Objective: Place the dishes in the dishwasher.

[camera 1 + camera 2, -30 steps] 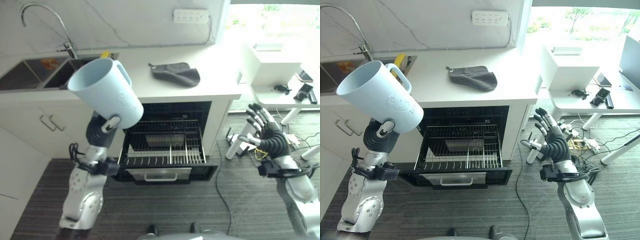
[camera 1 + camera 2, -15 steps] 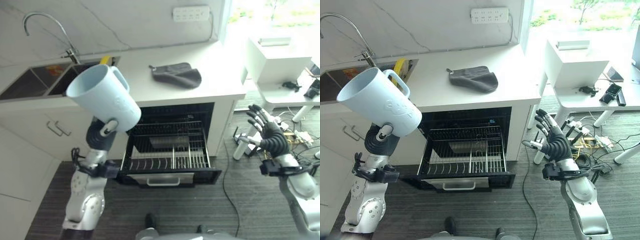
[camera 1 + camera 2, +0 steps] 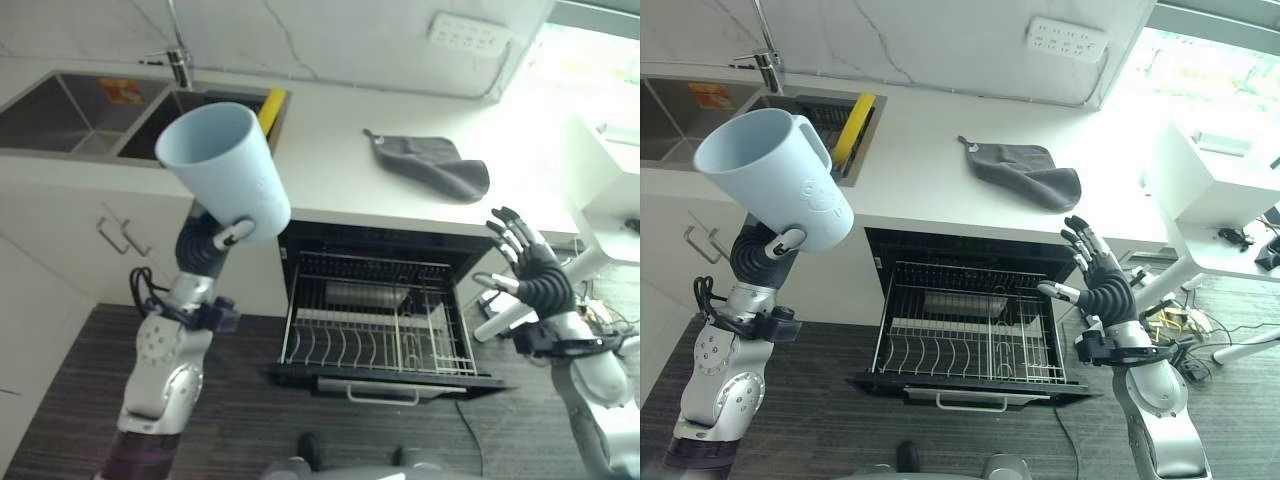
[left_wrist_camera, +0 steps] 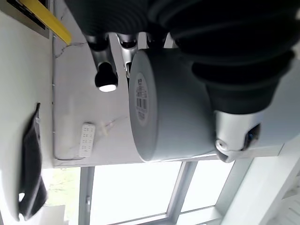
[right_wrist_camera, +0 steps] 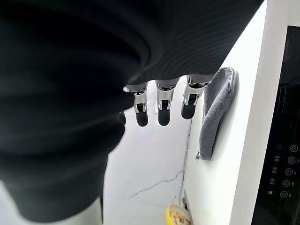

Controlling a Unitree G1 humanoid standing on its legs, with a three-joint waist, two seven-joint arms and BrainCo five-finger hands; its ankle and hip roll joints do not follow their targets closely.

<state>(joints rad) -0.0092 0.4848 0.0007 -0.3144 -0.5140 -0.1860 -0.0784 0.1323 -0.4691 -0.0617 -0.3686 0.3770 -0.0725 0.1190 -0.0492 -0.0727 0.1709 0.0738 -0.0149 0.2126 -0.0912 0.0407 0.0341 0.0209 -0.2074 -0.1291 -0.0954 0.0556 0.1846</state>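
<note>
**Pale blue plastic mug, held aloft**

Large pale blue handled mug (image 3: pixel 222 170), upper left of frame: long axis tilted, mouth toward upper left, base in left hand (image 3: pixel 208 243), fingers curled around it. Handle visible in right eye view. Right hand (image 3: pixel 536 275), right edge: fingers spread, empty. Open dishwasher with wire rack (image 3: pixel 375 325), lower centre.

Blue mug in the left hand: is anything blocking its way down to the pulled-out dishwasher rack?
Nothing visible does. The blue mug is held high in the left hand; the dishwasher rack lies open below, to its right.
</note>
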